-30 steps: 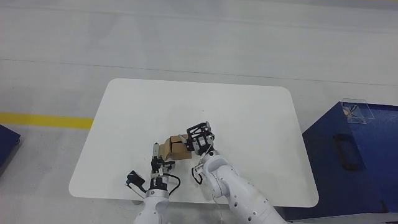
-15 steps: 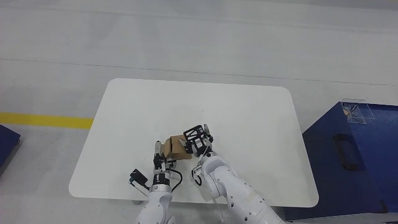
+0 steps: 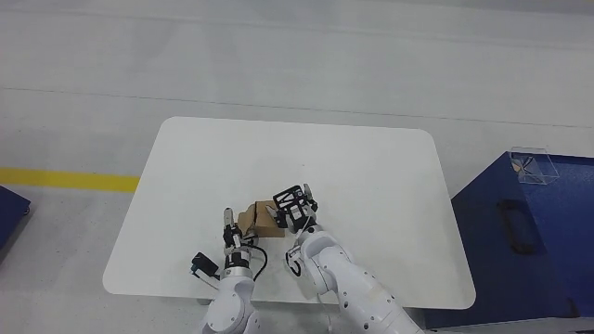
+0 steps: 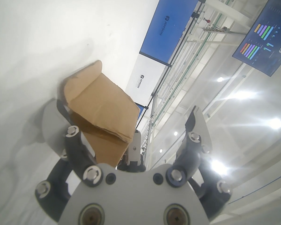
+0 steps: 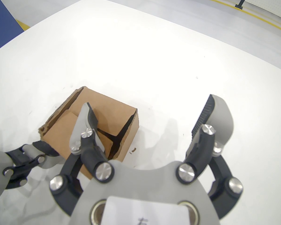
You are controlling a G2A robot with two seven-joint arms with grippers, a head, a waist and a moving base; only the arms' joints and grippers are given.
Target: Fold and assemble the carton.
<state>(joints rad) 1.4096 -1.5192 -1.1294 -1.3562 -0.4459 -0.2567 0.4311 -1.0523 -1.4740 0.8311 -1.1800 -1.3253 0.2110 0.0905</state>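
Carton point(image 3: 258, 220) at table's point(image 3: 371, 167) 6 o'clock, L gripper point(image 4: 126, 108) at its 8, R gripper point(image 5: 151, 108) at 2, both jaws wide apart.

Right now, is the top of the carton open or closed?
Open. The right wrist view looks inside the carton, onto inner flaps with dark gaps; nothing covers its top.

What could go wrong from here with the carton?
Both grippers are open, so the carton sits loose on the table: a push from the left gripper may slide it. The top flaps gape under the right gripper, which could snag in the gap.
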